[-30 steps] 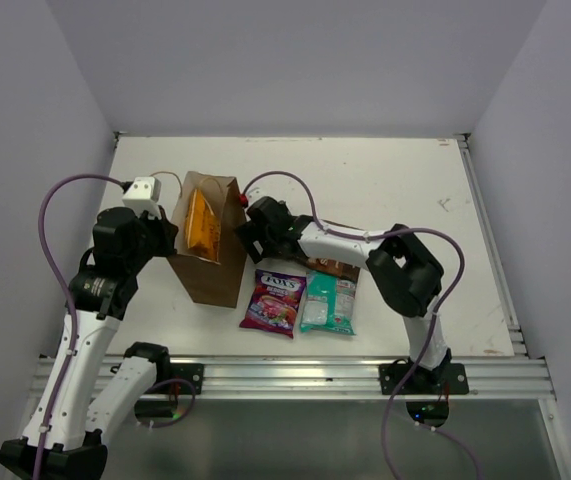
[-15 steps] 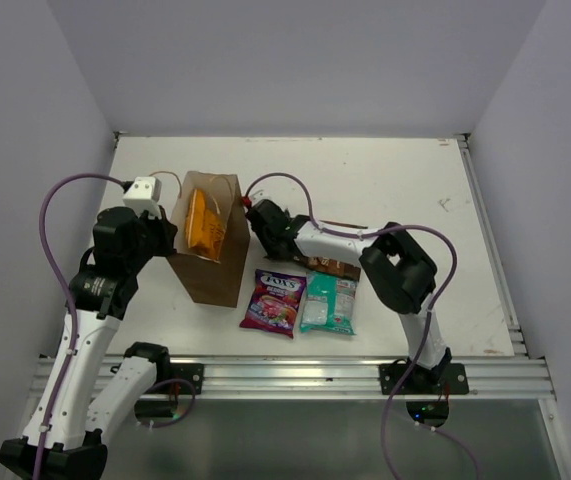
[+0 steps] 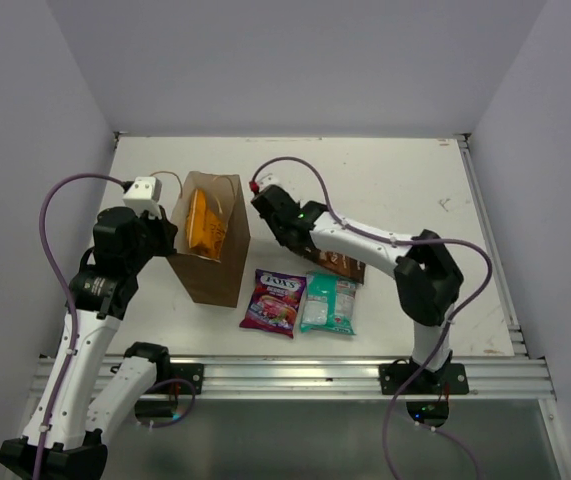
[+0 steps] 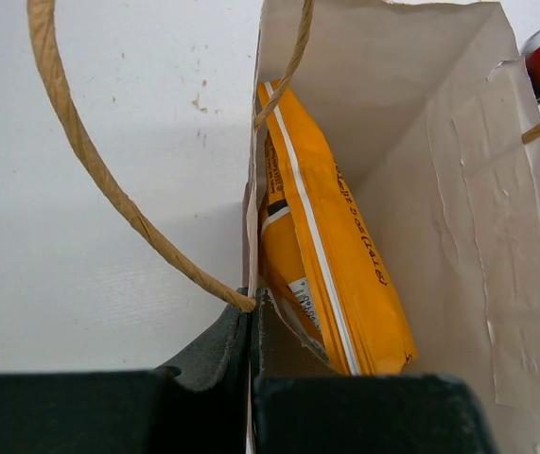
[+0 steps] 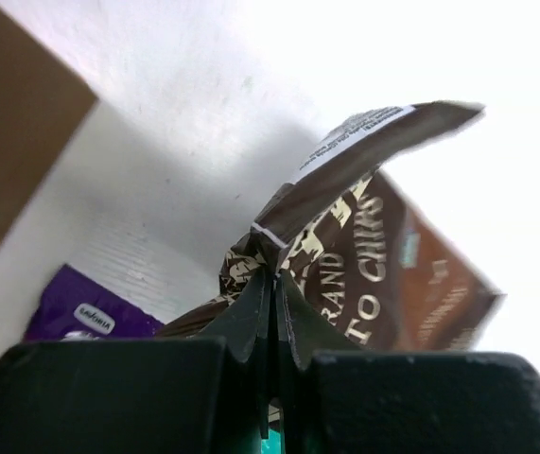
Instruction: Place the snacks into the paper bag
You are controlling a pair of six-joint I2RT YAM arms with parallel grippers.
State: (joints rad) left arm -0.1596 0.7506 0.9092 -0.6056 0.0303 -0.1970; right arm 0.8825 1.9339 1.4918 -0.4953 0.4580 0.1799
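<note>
The brown paper bag [image 3: 213, 262] stands open at the left of the table, and an orange chip bag [image 3: 202, 222] stands inside it. My left gripper [image 3: 172, 236] is shut on the bag's left wall [image 4: 250, 236], just below one twisted handle [image 4: 80, 151]; the orange chip bag [image 4: 336, 265] leans right beside the fingers. My right gripper [image 3: 310, 248] is shut on a crumpled edge of the dark brown chip bag [image 5: 383, 255], which tilts up off the table [image 3: 343, 264]. The purple candy bag [image 3: 275, 300] and the teal-white packet [image 3: 328, 302] lie flat in front.
The white table [image 3: 395, 180] is walled at the back and both sides, with a metal rail [image 3: 295, 375] along its near edge. The paper bag's outer wall [image 5: 5, 123] stands just left of my right gripper. Cables loop over both arms.
My right gripper has closed from wide open onto the dark brown chip bag's edge. Its arm has lifted and moved a little to the right. The left arm and the paper bag have not moved.
</note>
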